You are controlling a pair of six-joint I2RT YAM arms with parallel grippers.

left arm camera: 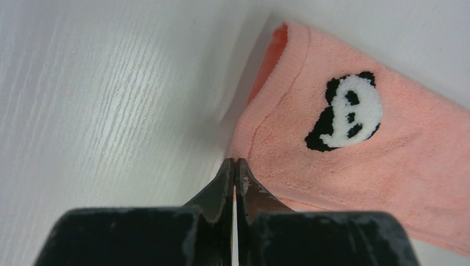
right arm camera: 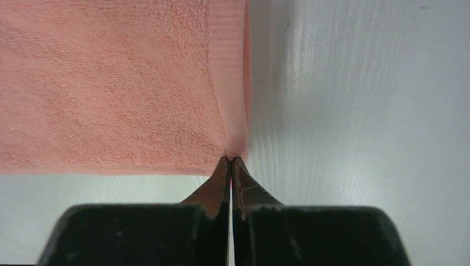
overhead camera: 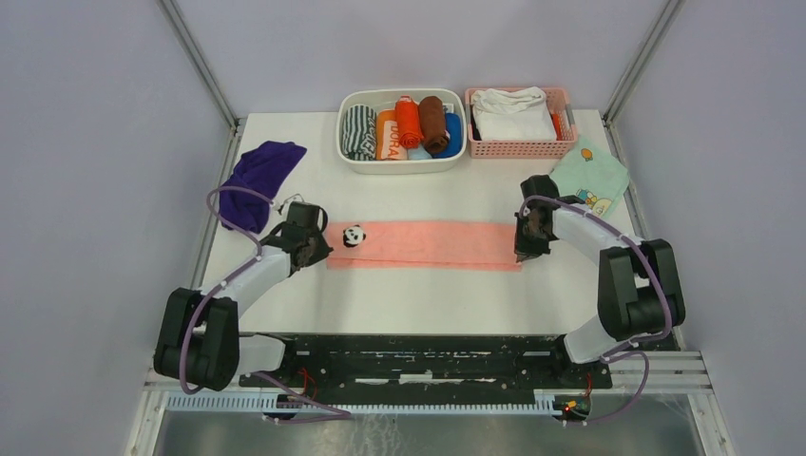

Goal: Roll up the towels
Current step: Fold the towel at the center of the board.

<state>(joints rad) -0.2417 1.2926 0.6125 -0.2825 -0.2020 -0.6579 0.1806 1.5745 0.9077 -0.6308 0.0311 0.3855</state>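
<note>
The salmon-pink towel (overhead camera: 428, 244) lies folded into a long flat strip across the middle of the table, with a panda patch (overhead camera: 354, 236) at its left end. My left gripper (overhead camera: 324, 253) is shut on the strip's near-left corner; in the left wrist view its tips (left arm camera: 235, 160) pinch the hem of the pink towel (left arm camera: 388, 177) just below the panda (left arm camera: 346, 113). My right gripper (overhead camera: 521, 254) is shut on the near-right corner, where the pink towel (right arm camera: 111, 83) puckers into the tips (right arm camera: 231, 159). The purple towel (overhead camera: 261, 171) lies crumpled at the far left edge.
A white tub (overhead camera: 399, 167) holding several rolled towels stands at the back centre. Beside it is a pink basket (overhead camera: 521, 148) with a white folded cloth (overhead camera: 508, 109). A mint-green printed cloth (overhead camera: 589, 177) lies at the back right, near my right arm.
</note>
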